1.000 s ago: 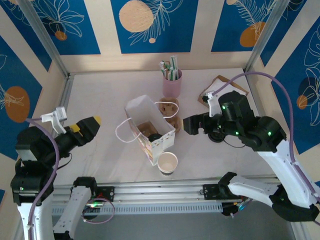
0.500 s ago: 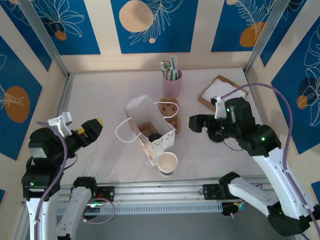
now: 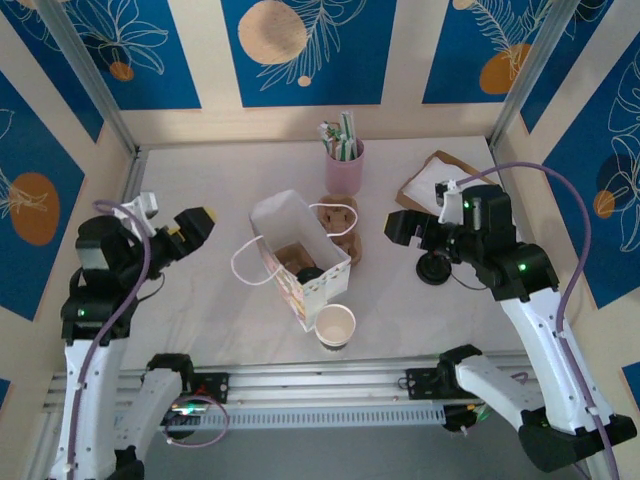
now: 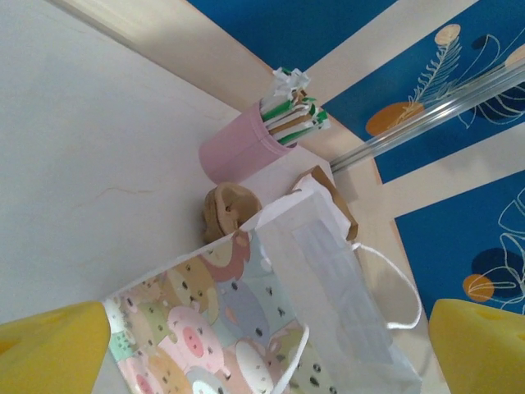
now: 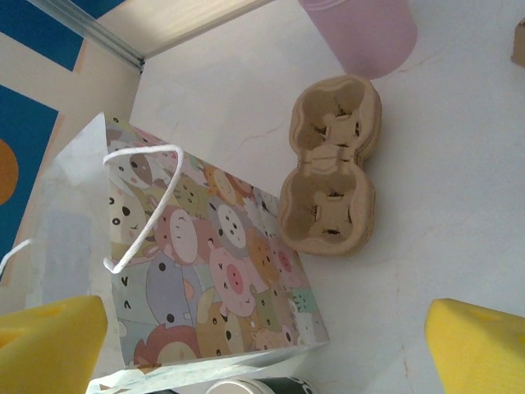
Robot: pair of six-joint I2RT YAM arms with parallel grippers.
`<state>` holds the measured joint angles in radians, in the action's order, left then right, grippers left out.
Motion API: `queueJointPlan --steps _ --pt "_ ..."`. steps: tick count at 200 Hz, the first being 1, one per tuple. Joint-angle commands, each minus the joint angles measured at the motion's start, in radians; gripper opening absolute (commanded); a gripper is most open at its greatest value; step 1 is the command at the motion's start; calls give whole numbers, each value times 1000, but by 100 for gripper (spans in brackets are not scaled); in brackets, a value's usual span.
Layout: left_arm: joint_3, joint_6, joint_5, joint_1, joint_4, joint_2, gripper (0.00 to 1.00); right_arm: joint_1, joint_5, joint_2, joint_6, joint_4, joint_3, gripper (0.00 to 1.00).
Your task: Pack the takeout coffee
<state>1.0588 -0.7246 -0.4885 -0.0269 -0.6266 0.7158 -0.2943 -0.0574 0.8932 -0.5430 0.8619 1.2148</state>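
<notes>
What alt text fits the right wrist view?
A pig-print paper bag with white cord handles sits beside an empty two-hole cardboard carrier, with a pink cup at the top edge. The open right gripper shows yellow fingertips in the lower corners, and a white-rimmed cup peeks in at the bottom edge.

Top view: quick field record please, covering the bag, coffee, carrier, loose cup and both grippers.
bag: upright, mouth open, mid-table
takeout coffee: black lid shows inside the bag's mouth
carrier: on the table right of the bag, both holes empty
lidless cup: upright, just in front of the bag
straw cup: pink, behind the carrier
left gripper: open, empty, left of the bag
right gripper: open, empty, right of the carrier
</notes>
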Motion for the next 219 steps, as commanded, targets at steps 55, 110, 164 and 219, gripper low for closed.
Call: queueJointPlan --steps 55,110,164,219 --pt "57 -28 -68 -42 194 147 100 23 0 60 28 -49 7 99" --pt "182 45 -49 -126 144 279 100 26 21 95 44 -20 78 99" --pt "201 47 -19 -201 125 242 100 69 -58 96 29 50 146 99" --pt "198 99 22 -203 -36 110 100 193 -220 107 3 37 143 99"
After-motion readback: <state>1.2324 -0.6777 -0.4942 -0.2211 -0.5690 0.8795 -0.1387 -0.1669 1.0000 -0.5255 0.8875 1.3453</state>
